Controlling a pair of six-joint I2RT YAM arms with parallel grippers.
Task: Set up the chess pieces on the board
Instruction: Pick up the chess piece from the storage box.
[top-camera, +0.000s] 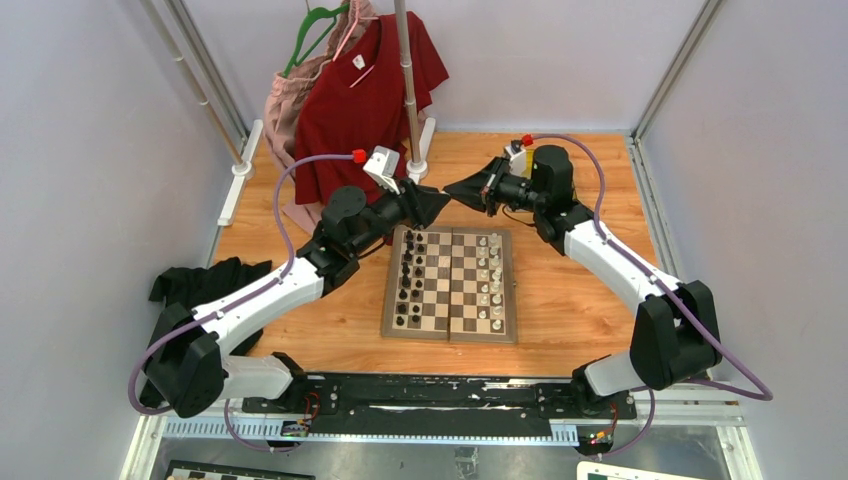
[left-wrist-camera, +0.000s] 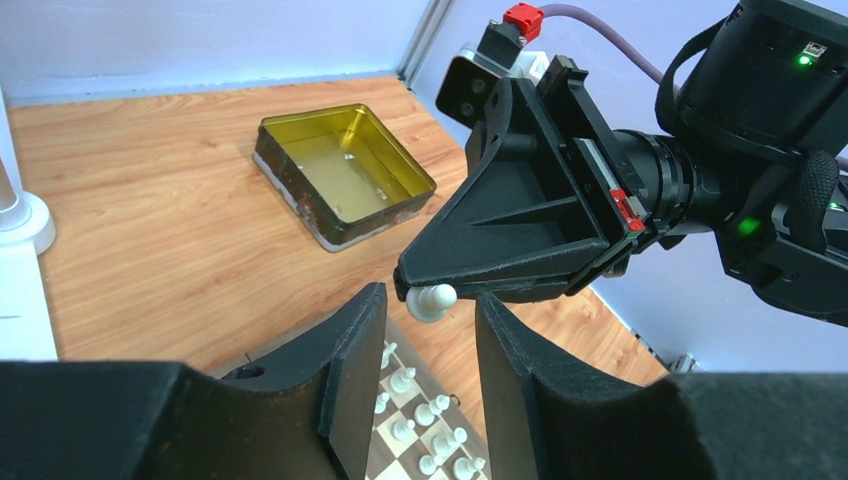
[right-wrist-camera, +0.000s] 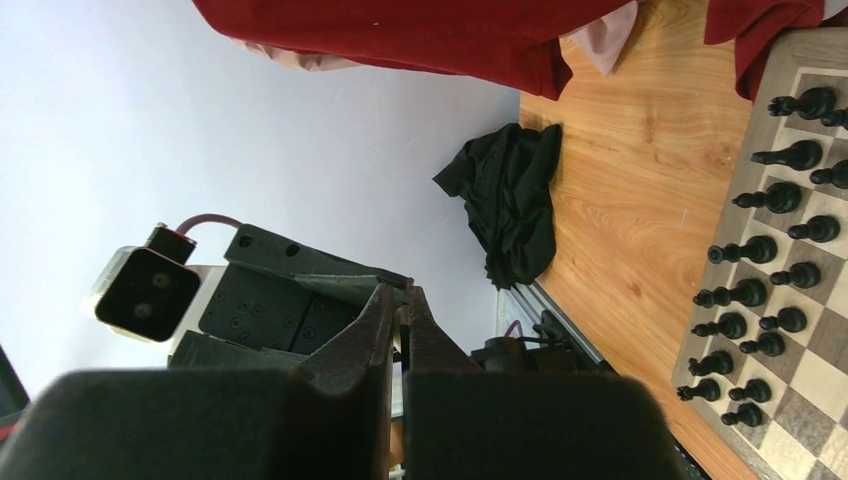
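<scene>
L gripper (left-wrist-camera: 431, 297) open by white piece (left-wrist-camera: 430, 303), long axis horiz, pinched by R gripper (left-wrist-camera: 408, 285)

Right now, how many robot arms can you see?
2. The left arm reaches in from the left of the board, the right arm from the right, its end effector pinching a white chess piece. No others seem hidden.

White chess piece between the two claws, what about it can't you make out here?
Left wrist view: the small white chess piece is partly covered by the tip of the black right claw, so its type is unclear.
Right wrist view: that claw's own shut fingers hide it entirely.
Top view: it is too small to see where the black left claw faces the right one.
</scene>
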